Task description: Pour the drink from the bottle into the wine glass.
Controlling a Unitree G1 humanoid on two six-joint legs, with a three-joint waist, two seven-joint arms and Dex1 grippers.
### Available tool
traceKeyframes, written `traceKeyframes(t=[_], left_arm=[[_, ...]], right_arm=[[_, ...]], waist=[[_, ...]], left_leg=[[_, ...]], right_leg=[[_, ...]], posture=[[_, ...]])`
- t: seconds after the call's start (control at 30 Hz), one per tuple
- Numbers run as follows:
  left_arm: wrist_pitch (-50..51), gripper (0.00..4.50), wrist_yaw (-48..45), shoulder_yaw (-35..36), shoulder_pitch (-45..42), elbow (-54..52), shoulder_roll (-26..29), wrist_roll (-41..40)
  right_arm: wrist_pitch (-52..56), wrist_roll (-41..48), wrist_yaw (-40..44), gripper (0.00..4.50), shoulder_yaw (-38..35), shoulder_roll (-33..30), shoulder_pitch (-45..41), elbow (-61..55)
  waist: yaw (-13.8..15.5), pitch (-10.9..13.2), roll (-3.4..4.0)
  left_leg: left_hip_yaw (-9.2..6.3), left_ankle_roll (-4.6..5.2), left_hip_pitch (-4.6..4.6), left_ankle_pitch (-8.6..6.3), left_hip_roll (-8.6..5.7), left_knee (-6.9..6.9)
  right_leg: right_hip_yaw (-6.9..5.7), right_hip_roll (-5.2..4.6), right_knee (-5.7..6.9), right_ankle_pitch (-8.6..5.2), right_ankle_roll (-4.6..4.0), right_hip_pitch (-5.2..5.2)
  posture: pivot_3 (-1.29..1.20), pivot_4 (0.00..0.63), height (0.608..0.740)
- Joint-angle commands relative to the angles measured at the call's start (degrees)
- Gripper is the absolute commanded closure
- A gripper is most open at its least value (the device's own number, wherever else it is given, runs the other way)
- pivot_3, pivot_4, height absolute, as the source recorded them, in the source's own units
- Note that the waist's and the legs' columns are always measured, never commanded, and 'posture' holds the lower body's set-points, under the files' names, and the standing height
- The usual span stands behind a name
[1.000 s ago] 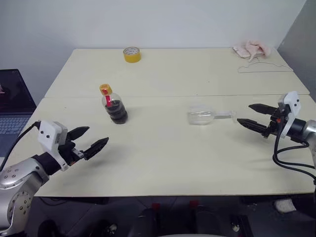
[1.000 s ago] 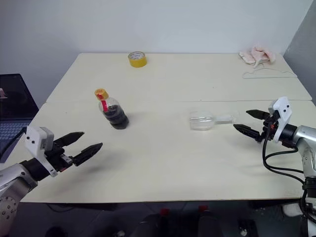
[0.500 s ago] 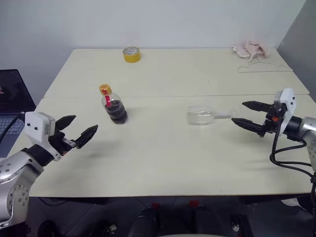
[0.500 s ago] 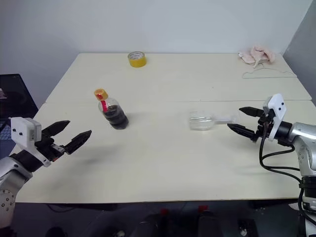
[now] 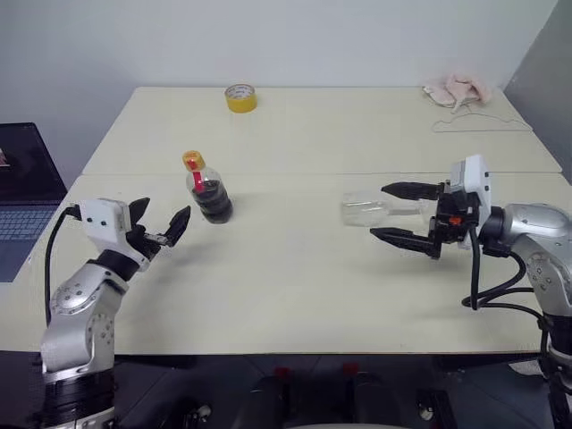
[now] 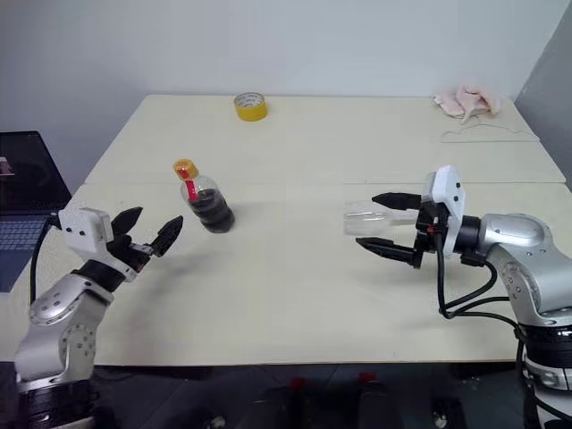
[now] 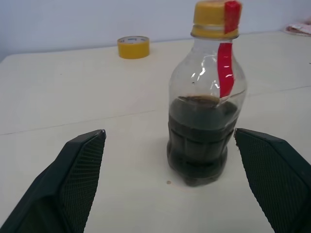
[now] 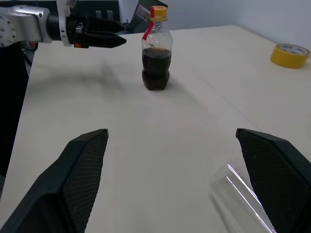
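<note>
Cola-dark drink (image 7: 201,138) is sitting in the capped bottle (image 5: 207,188) standing upright left of the wine glass (image 5: 366,211) lying on its side, while the left gripper (image 5: 161,228) and right gripper (image 5: 398,213) are hovering wide open, holding nothing.

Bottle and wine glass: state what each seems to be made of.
Bottle: apparently clear, glossy plastic; ribbed body, highlights, dark drink visible through it, opaque yellow cap.
Wine glass: transparent glass or clear plastic, hard to tell; the table shows through its bowl.
</note>
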Motion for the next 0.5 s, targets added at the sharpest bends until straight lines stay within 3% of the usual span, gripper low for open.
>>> traceKeyframes(t=[0.03, 0.5], left_arm=[[-3.66, 0.03, -0.36, -2.62, -2.59, 1.82, -1.33, 1.93], [-9.09, 0.03, -2.46, -6.62, -8.91, 13.1, -1.11, 6.31]], right_arm=[[0.26, 0.88, -0.79, 0.0, 0.25, 0.27, -1.6, -2.09], [0.5, 0.83, -2.69, 0.0, 1.0, 0.53, -2.42, -3.63]], waist=[[0.08, 0.01, -0.02], [-0.07, 0.05, -0.09]], left_leg=[[0.0, 0.0, 0.0, 0.0, -0.01, 0.02], [-0.08, 0.0, -0.09, 0.0, -0.01, 0.08]], right_leg=[[-0.01, -0.01, 0.02, 0.0, 0.0, 0.0], [-0.1, 0.0, 0.1, 0.0, 0.0, -0.04]], posture=[[0.0, 0.15, 0.74], [0.0, 0.15, 0.74]])
